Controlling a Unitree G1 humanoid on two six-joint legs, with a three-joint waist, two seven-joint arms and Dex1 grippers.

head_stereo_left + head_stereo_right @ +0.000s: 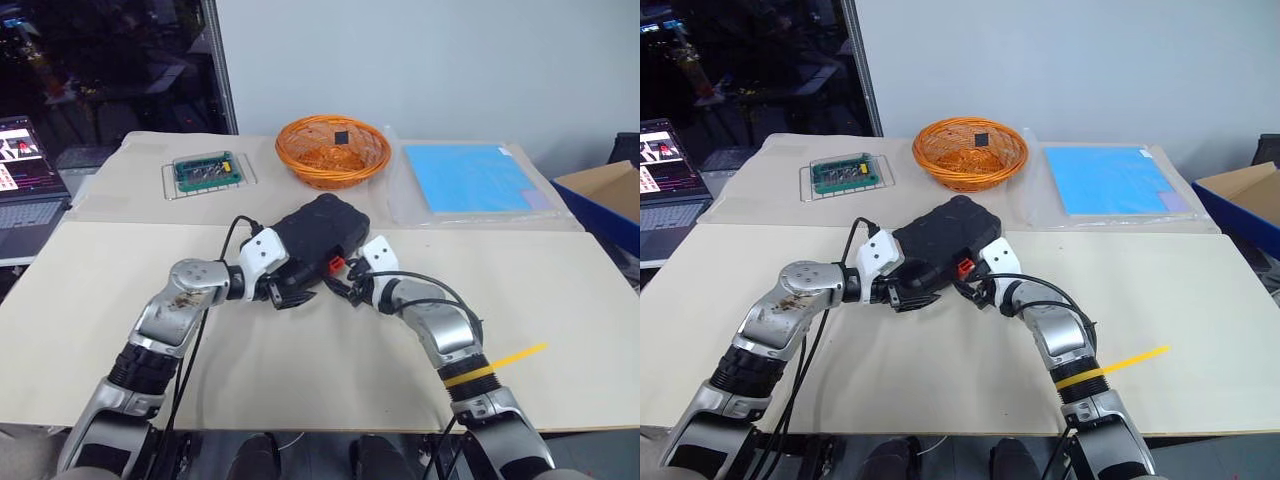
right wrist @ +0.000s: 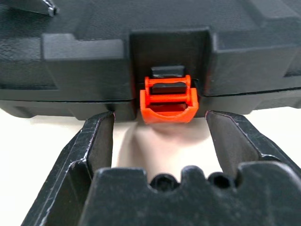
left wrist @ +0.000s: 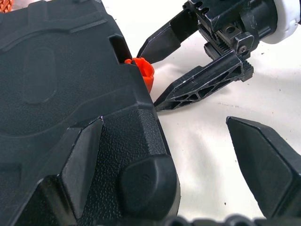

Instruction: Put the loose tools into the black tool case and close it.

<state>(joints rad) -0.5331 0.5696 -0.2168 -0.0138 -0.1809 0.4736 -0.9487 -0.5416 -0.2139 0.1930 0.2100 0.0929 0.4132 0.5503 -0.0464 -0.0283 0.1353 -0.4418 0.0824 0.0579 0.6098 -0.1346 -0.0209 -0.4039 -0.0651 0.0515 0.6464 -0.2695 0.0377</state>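
The black tool case [image 1: 320, 232] lies closed at the middle of the table, with its small orange latch [image 2: 168, 100] on the near edge. My right gripper [image 2: 160, 117] is open, low over the table, and its two fingertips stand just short of the case on either side of the latch. My left gripper [image 3: 163, 123] is open at the case's near left corner. One of its fingers [image 3: 82, 160] lies over the lid and the other [image 3: 265, 165] hangs over bare table. The loose tools are out of view.
An orange wicker basket [image 1: 332, 150] stands behind the case. A green circuit board in a clear tray [image 1: 207, 172] is at the back left, a blue sheet [image 1: 475, 178] at the back right. A laptop [image 1: 25, 190] sits off the left edge, a cardboard box [image 1: 610, 195] off the right.
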